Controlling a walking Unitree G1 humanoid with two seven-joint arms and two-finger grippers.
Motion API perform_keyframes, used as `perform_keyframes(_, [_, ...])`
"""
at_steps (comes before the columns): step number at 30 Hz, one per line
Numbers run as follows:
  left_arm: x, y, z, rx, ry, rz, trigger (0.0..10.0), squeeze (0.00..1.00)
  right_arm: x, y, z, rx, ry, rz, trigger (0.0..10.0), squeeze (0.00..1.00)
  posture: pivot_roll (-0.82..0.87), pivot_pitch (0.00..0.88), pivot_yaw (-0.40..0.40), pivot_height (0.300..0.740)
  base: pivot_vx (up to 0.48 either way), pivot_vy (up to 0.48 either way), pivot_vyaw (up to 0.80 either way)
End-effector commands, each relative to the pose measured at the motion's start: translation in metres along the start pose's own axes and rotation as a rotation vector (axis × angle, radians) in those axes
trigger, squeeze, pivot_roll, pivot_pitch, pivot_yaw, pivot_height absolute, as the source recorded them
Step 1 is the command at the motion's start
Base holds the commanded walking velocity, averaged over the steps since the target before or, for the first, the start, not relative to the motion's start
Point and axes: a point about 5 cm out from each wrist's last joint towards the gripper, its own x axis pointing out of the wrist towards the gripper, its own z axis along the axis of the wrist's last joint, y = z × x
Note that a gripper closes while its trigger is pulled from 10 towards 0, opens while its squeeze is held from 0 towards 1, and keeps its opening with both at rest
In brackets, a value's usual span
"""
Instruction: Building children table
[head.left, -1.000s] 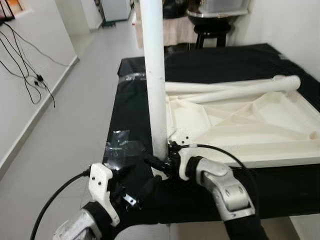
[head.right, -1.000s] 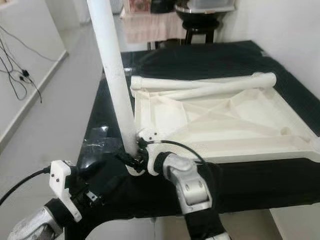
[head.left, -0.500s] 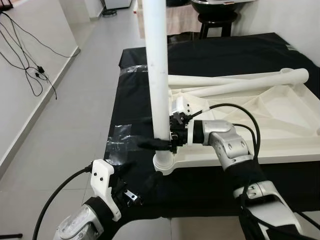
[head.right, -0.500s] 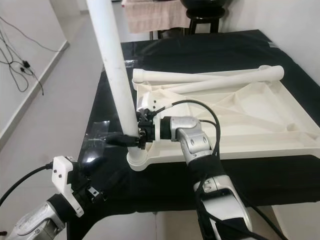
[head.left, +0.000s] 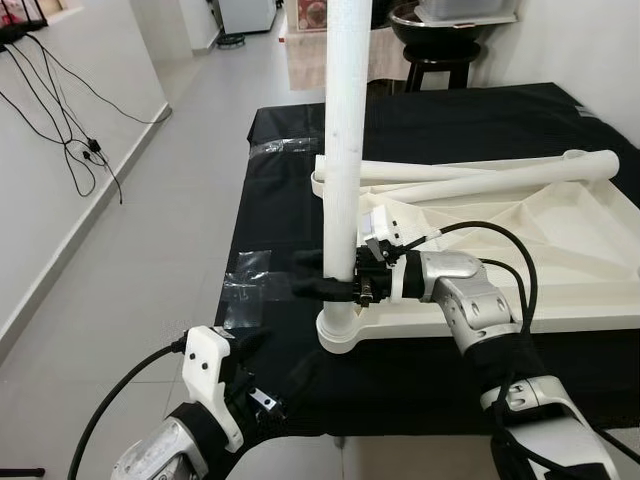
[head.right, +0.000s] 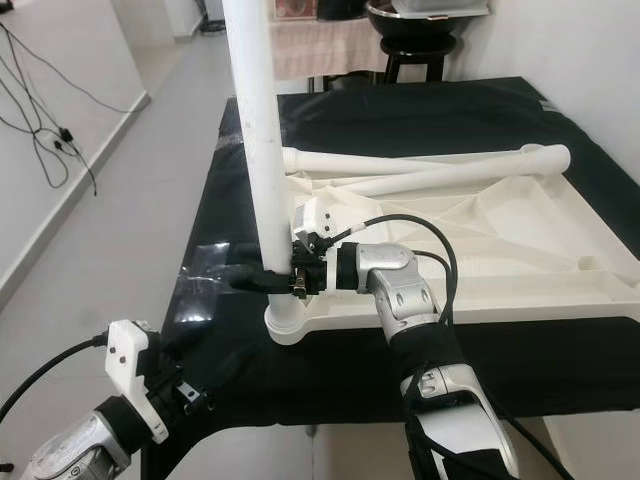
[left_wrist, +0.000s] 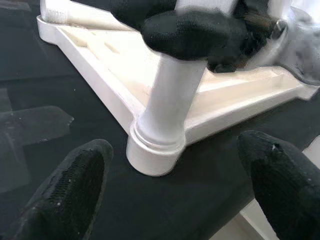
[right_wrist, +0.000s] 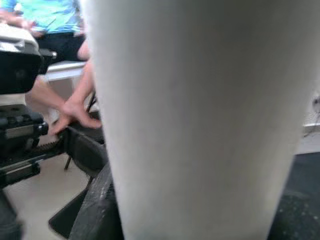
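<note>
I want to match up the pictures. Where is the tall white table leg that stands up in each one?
Left eye view: the upright leg rises left of centre, gripped by the right claw.
Right eye view: left of centre.
Left wrist view: centre, its lower end in the corner socket.
Right wrist view: up close, across most of the picture.
Shared landmark: the round corner socket of the white tabletop.
</note>
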Motion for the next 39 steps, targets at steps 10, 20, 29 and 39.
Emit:
perform_keyframes(10, [-0.002,0.006,0.000,-0.001,0.013,-0.010,10.0,0.00,0.037,0.049,-0.045,0.130,0.206,-0.542,0.0,0.00,0.00,0.095,0.068,0.740,0.000,0.000,0.00])
perform_keyframes(20, [-0.001,0.008,0.001,0.001,0.005,0.007,10.0,0.00,0.043,0.047,-0.014,0.155,-0.007,-0.295,10.0,1.00,-0.01,0.089,0.085,0.740,0.000,0.000,0.00])
perform_keyframes(29, [0.000,0.008,0.000,-0.004,0.002,0.002,10.0,0.00,0.032,0.011,0.000,0.038,-0.028,-0.041,10.0,0.00,-0.01,0.085,0.083,0.740,0.000,0.000,0.00])
perform_keyframes(39, [0.000,0.007,0.000,-0.004,0.001,0.004,10.0,0.00,0.038,-0.008,0.005,0.082,-0.038,0.045,0.0,0.00,0.00,0.090,0.080,0.740,0.000,0.000,0.00])
